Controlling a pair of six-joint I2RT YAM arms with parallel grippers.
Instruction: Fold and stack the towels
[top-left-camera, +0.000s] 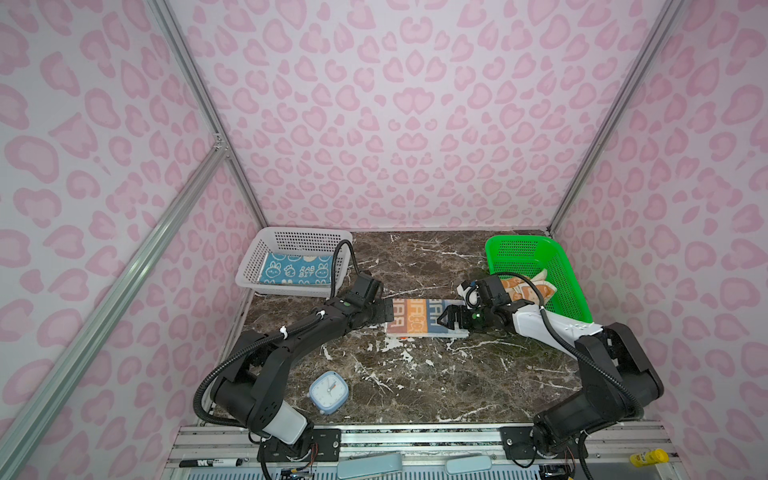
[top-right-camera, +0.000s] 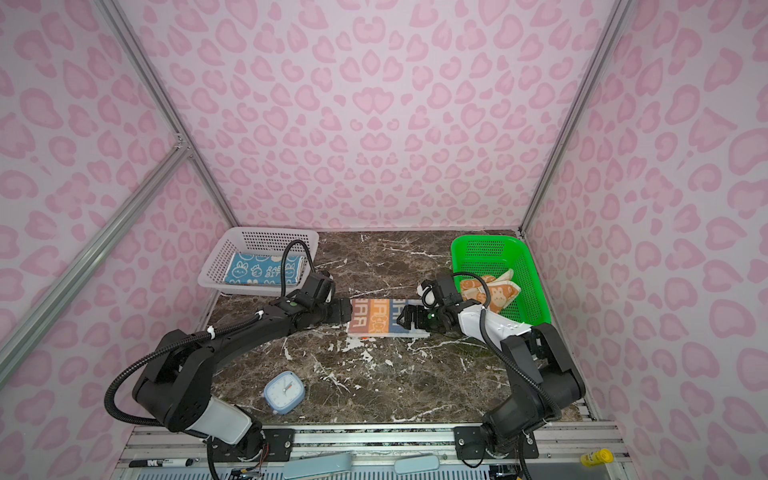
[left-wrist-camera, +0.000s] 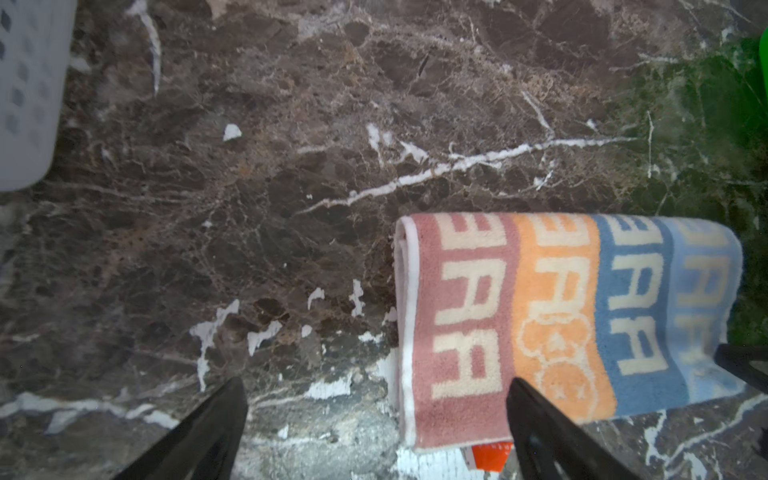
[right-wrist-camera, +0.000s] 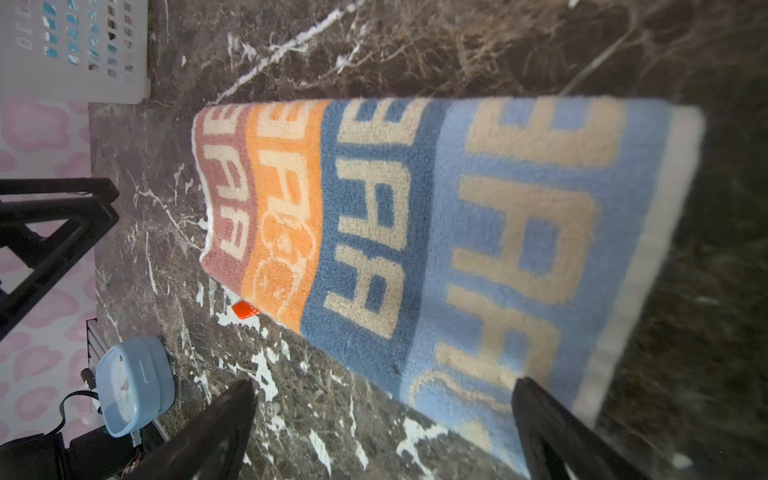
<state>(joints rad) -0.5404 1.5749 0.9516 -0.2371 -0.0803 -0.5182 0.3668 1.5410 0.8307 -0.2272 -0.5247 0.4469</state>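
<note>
The block-patterned towel (top-left-camera: 415, 316) is lying folded into a long strip on the table (top-left-camera: 415, 374), between the two baskets. The left tool (top-left-camera: 383, 311) is sitting at the strip's pink end with its jaws standing wide apart, gripping nothing. The right tool (top-left-camera: 451, 319) is reaching over the pale-blue end, its jaws likewise spread wide and holding nothing. The blue towel (top-left-camera: 297, 270) is lying folded flat in the white basket (top-left-camera: 249, 266), while the orange towel (top-left-camera: 530, 291) is lying crumpled in the green basket (top-left-camera: 565, 274). A small blue clock (top-left-camera: 328, 392) is resting near the left arm's base.
</note>
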